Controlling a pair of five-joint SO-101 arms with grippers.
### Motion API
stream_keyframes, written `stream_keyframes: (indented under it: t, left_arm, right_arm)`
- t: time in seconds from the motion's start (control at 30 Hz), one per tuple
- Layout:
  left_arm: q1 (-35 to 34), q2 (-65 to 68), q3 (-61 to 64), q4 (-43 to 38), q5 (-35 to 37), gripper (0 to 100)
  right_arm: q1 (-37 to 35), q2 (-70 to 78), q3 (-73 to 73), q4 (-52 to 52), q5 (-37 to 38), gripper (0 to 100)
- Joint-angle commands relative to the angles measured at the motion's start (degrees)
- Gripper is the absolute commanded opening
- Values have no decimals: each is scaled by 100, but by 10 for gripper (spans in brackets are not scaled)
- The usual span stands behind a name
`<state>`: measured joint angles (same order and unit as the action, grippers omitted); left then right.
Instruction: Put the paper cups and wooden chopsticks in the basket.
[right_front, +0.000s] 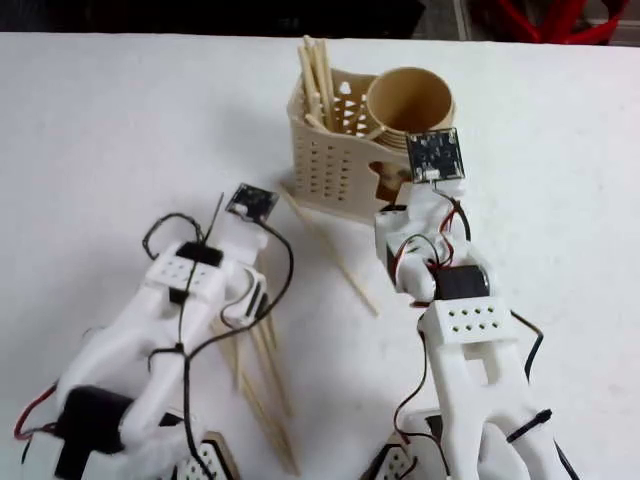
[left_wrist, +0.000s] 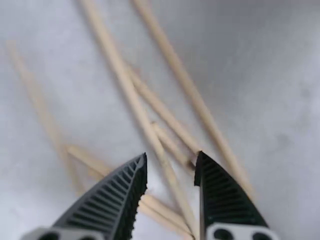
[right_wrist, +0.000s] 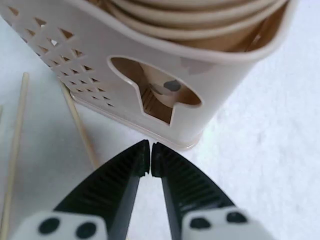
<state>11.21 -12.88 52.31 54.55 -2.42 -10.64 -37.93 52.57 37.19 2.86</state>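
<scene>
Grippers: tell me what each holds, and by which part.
Nothing is held. The left gripper is open over loose chopsticks; the right gripper is shut and empty in front of the basket.

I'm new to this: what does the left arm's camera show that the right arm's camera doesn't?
Left wrist view: the left gripper, open, above a crossed pile of chopsticks. Right wrist view: the right gripper, shut, in front of the basket, which holds stacked cups. Both: loose chopsticks lying on the white table.
</scene>
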Motion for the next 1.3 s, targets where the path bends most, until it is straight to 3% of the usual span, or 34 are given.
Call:
stream_keyframes:
  t: [0.0,0.27,0.57,0.9,1.27]
  left_arm:
    - [-101,1086,-862,501,26,109]
    - [-75,2774,-2532,1451,44,24]
    - [-66,2879,-2963,1530,44,23]
    - [-75,1209,-3420,2092,62,22]
    - [-75,-1174,-3771,2101,70,22]
  right_arm:
    - [57,-171,-62,-110,0,21]
    - [66,-189,-62,-110,0,21]
    - [66,-198,-62,-110,0,21]
    - [66,-207,-62,-110,0,21]
    - [66,-207,-62,-110,0,21]
